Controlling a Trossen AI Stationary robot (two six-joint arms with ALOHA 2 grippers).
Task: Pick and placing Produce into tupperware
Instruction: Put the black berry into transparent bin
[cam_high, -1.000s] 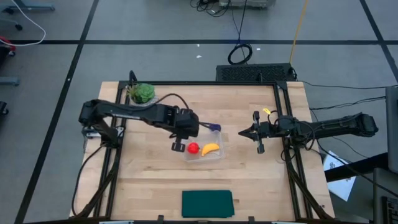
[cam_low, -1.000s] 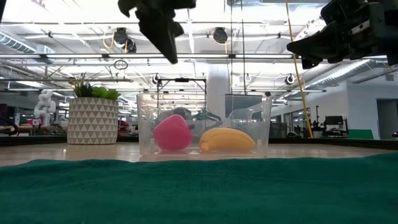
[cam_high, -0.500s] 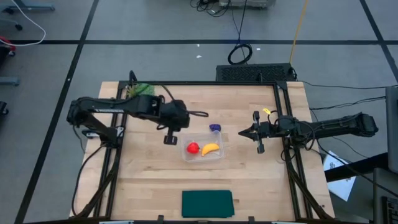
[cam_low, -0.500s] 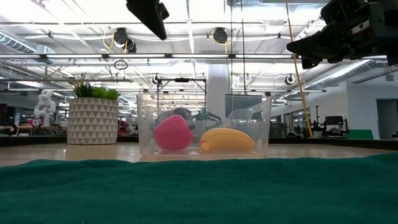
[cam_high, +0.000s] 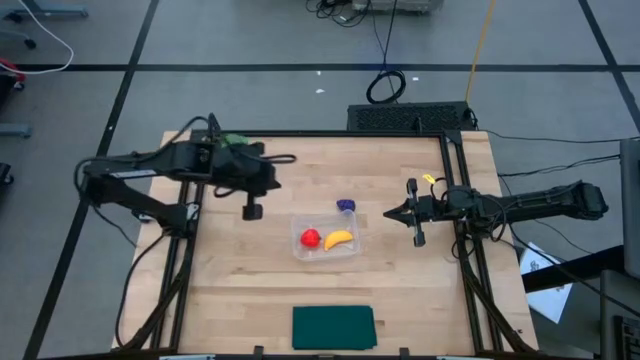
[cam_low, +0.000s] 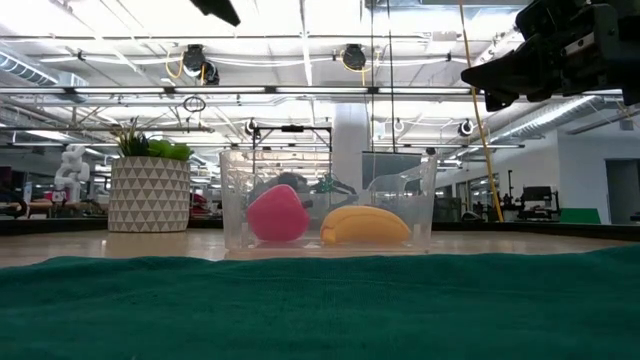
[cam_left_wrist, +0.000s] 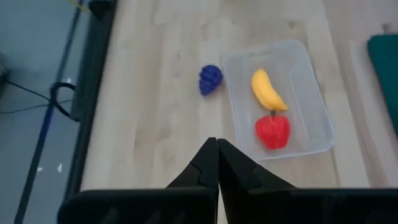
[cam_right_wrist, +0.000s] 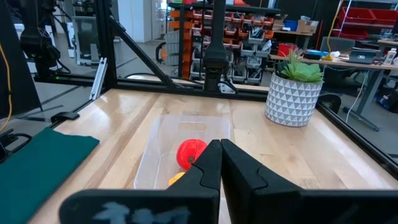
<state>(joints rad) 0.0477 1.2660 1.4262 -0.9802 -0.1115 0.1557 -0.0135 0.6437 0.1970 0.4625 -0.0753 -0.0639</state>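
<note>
Tupperware (cam_high: 327, 240) is sitting mid-surface, holding the banana (cam_high: 339, 238) and red fruit (cam_high: 311, 238). Purple piece (cam_high: 345, 205) is lying outside at its 12 o'clock. Left tool (cam_high: 252, 211), clenched and empty, is hovering at 10 o'clock; right tool (cam_high: 417, 238), also clenched, is waiting at 3 o'clock.

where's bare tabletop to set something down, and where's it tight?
Free: the wood between the tupperware and the green cloth, and the near left corner beside that cloth. Also the strip between the tupperware and the right gripper. Crowded: the purple piece sits just off the tupperware's far edge; the potted plant and left gripper fill the far left corner.
</note>
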